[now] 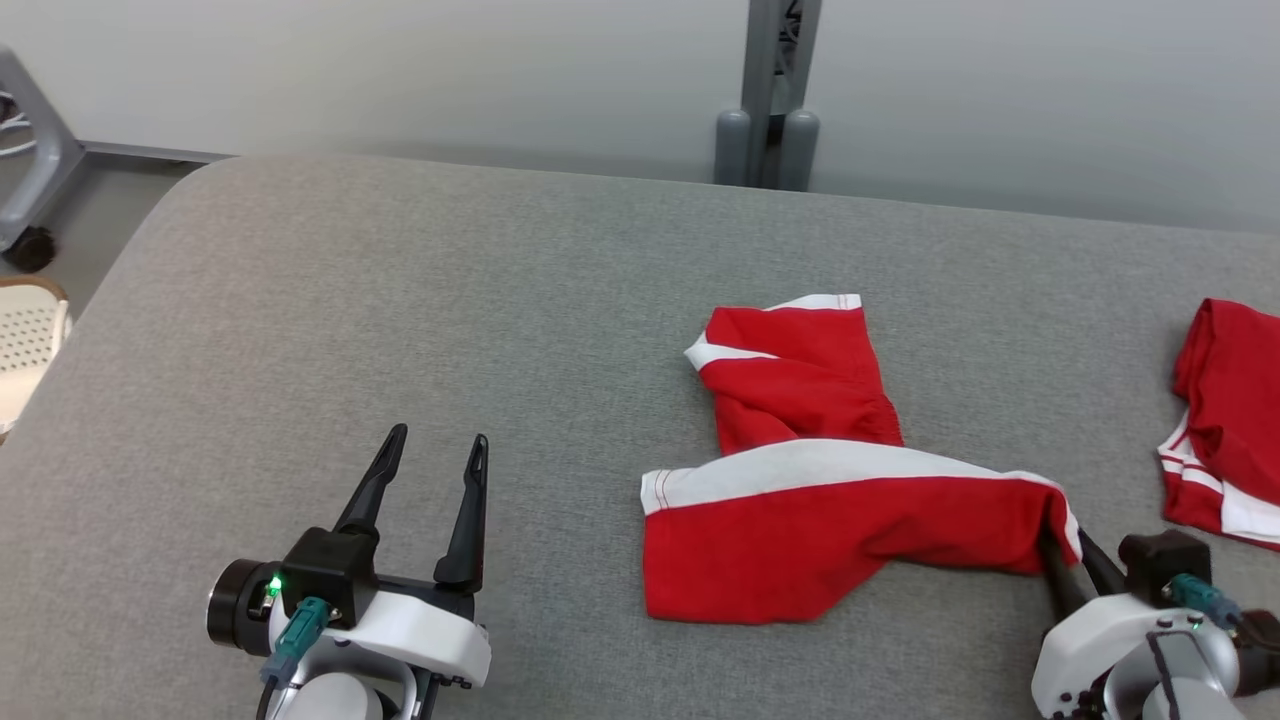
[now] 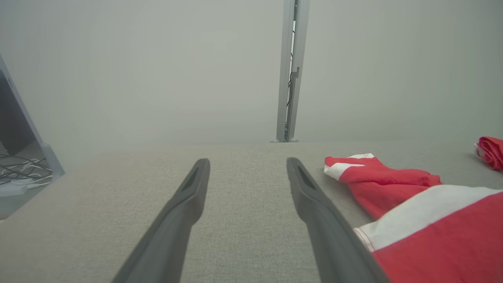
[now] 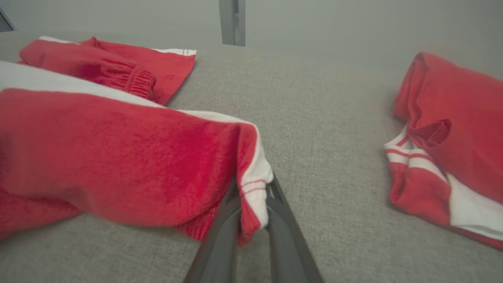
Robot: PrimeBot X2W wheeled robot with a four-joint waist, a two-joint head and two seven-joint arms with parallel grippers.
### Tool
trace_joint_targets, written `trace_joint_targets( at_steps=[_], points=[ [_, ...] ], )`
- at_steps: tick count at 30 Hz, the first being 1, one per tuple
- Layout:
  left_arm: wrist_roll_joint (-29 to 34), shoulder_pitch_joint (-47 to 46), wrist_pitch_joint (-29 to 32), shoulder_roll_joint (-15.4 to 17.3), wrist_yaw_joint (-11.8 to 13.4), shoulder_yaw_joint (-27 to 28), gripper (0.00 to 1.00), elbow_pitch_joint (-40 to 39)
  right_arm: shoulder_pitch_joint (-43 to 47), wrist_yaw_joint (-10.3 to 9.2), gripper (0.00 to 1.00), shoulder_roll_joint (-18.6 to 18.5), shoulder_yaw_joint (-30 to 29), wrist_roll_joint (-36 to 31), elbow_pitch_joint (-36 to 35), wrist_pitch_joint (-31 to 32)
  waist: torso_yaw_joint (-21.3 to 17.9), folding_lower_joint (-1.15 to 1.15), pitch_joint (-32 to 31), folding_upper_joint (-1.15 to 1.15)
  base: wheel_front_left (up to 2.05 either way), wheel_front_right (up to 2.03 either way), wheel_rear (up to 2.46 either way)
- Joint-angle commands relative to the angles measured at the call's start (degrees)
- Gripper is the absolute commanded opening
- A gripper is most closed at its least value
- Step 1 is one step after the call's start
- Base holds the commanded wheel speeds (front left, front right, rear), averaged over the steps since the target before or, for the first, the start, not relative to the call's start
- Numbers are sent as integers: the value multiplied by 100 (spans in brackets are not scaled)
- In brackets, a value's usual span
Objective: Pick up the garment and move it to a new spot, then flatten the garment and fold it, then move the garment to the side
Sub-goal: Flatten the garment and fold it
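- Garment (image 1: 800,500), middle of worktop (image 1: 400,300); right end clamped in right gripper (image 1: 1068,555) jaws, tips hidden under cloth.
- Left gripper (image 1: 440,436): jaws wide, empty.
- Second garment (image 1: 1225,420), right edge, cut off.

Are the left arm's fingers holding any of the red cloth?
No, the left fingers stand open over the grey surface, apart from the red garment.

The head view looks forward and steeply down from above the grey desk (image 1: 400,300), with the wall and a grey post (image 1: 765,100) along the frame's top. The left wrist view sits low, almost level with the desk top, facing that post along its own fingers (image 2: 186,204). The right wrist view is nearest, close over the red garment (image 3: 118,165). All three share it, the second red garment (image 1: 1230,400) at right and the post.
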Motion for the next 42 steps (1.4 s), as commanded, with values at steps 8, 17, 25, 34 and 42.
trace_joint_targets(
  at_steps=[8,17,25,34,42],
  points=[
    [105,-76,1,20,-62,71,100,52,-202,0,100,197,343,888,475,-36,-327,0,-24,0,0,0,0],
    [86,47,1,19,-36,49,100,32,86,0,100,-88,109,1112,-1321,-62,-492,0,-228,0,0,0,0],
    [113,69,1,20,-79,54,100,6,465,-1,100,258,-279,710,-2575,-63,-591,0,-287,0,0,0,0],
    [-15,-41,1,21,-70,-33,100,6,633,0,100,529,-300,405,-2684,-64,-732,0,-63,0,0,0,0],
    [-583,-183,2,21,-375,-187,100,500,553,0,100,593,-524,290,-2778,-64,-907,0,134,0,0,0,0]
  ],
)
